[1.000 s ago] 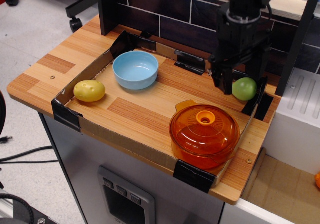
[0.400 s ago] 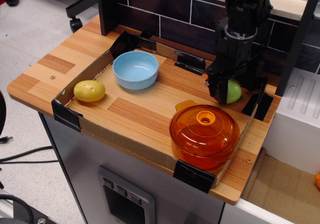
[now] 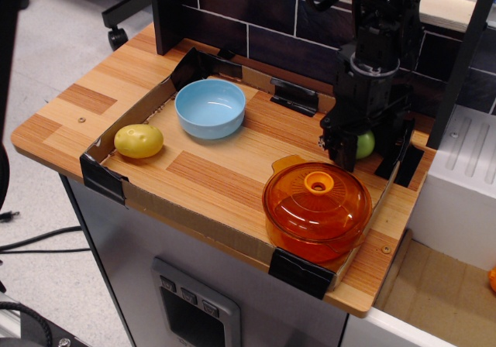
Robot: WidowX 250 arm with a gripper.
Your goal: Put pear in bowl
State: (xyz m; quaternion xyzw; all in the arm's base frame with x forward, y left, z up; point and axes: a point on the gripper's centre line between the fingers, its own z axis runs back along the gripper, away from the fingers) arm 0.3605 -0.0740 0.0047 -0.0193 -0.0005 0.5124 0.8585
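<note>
The light-green pear point(image 3: 366, 144) lies on the wooden board at the back right, mostly hidden by my black gripper point(image 3: 363, 147). The gripper has come down over the pear, with a finger point(image 3: 338, 144) on its left side. The other finger blends into the dark corner bracket behind it, so I cannot tell whether the jaws press on the pear. The pale-blue bowl point(image 3: 210, 108) stands empty at the back left of the board, well apart from the gripper.
An orange translucent lidded pot point(image 3: 317, 207) stands just in front of the gripper. A yellow oval fruit point(image 3: 139, 140) lies at the left edge. A low cardboard rim point(image 3: 194, 211) with black corner brackets surrounds the board. A dark tiled wall point(image 3: 263, 22) stands behind.
The gripper has come lower and slightly left over the pear. The pear has shifted a little left and is now more covered by the gripper.
</note>
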